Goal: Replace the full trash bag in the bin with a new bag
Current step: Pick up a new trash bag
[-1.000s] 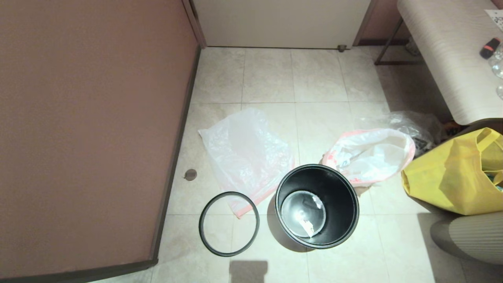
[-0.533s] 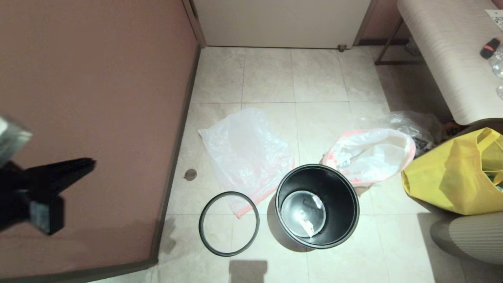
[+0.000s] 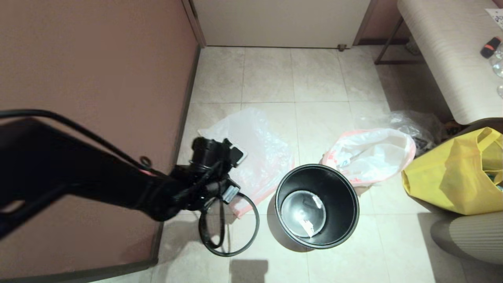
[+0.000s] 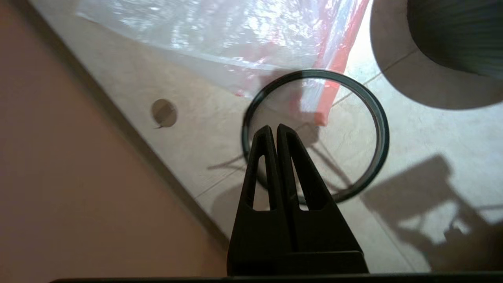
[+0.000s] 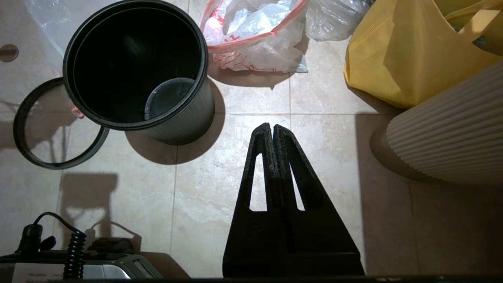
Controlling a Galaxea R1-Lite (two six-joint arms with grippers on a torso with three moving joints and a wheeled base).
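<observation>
Bin (image 3: pixel 316 206) stands unlined, full trash bag (image 3: pixel 371 155) already out just behind it, new bag (image 3: pixel 251 153) flat beside it, retaining ring (image 3: pixel 229 224) off; left claw (image 4: pixel 274 129) pinched empty above ring.

On the tiled floor stood one bin (image 3: pixel 317 206), open-topped, and one loose dark ring (image 3: pixel 235 232) lay beside it. Bags numbered four: two thin white ones with pink-red rims, one flat new bag (image 3: pixel 259 153) and one full trash bag (image 3: pixel 369 155), plus one colourless clear bag (image 3: pixel 412 124) and one big yellow bag (image 3: pixel 452 177). Also noted: one round floor plug (image 4: pixel 164 113) by the wall, one ribbed pale object (image 3: pixel 471 236), one table (image 3: pixel 440 51), and two black grippers, the left gripper (image 4: pixel 273 127) and the right gripper (image 5: pixel 269 126).
</observation>
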